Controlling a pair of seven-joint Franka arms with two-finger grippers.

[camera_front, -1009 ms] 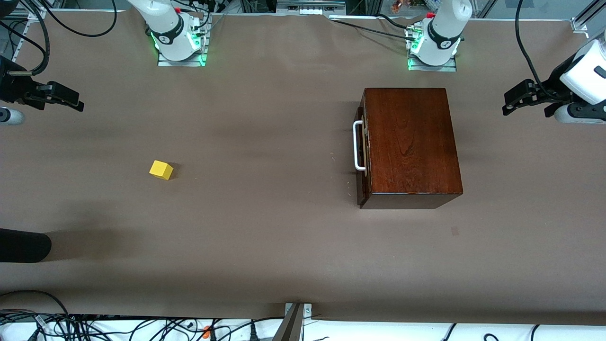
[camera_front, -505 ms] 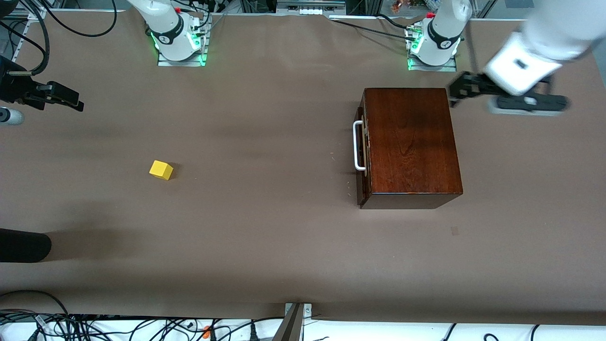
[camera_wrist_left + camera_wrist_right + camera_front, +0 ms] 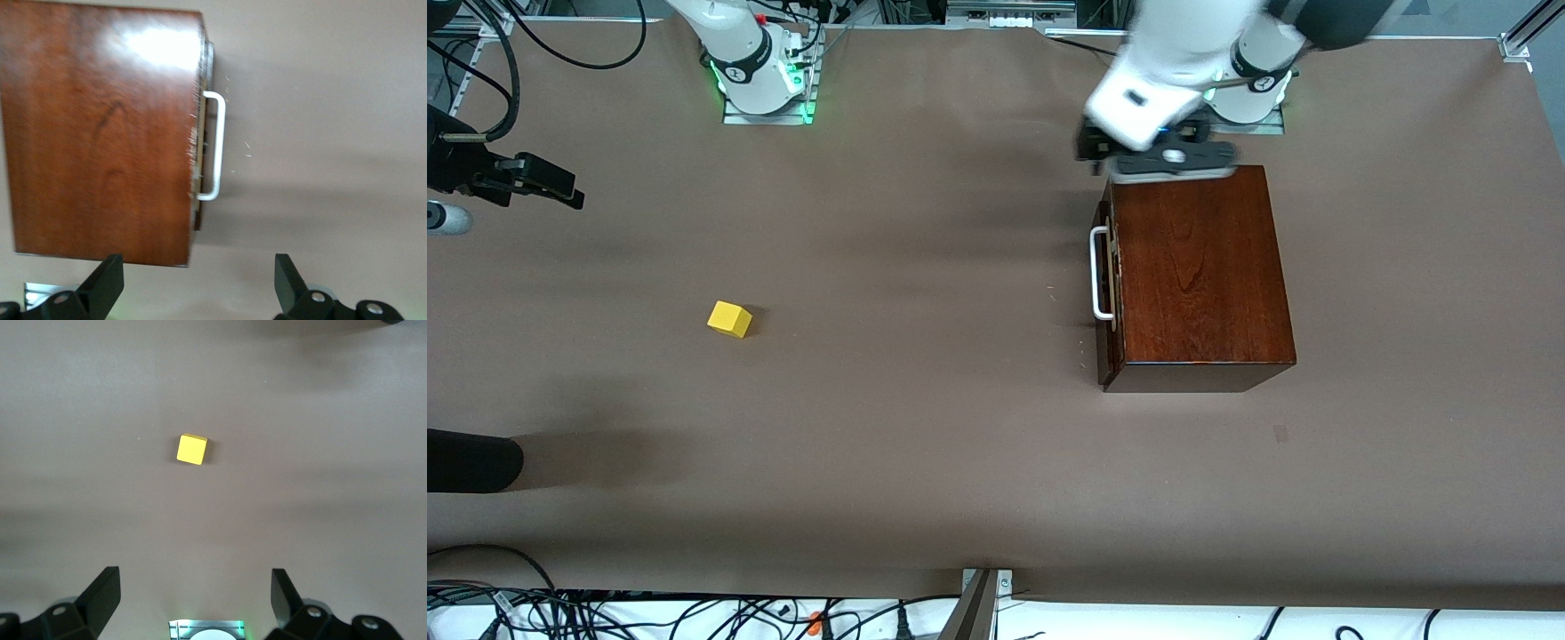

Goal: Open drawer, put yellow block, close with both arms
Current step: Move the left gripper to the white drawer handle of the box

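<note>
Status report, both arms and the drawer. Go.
Left gripper open, over the wooden box's edge nearest the bases. Right gripper open, waiting at its table end. Drawer shut. Yellow block untouched on table. Nothing blocking the handle.

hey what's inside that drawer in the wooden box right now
Cannot be seen: the drawer is shut inside the wooden box, hiding its inside. The yellow block lies out on the table.

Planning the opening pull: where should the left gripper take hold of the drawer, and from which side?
Grip the white bar handle at its middle, coming in front of the drawer. The bar stands off the dark front, leaving a gap for a finger, and the left gripper is open.
</note>
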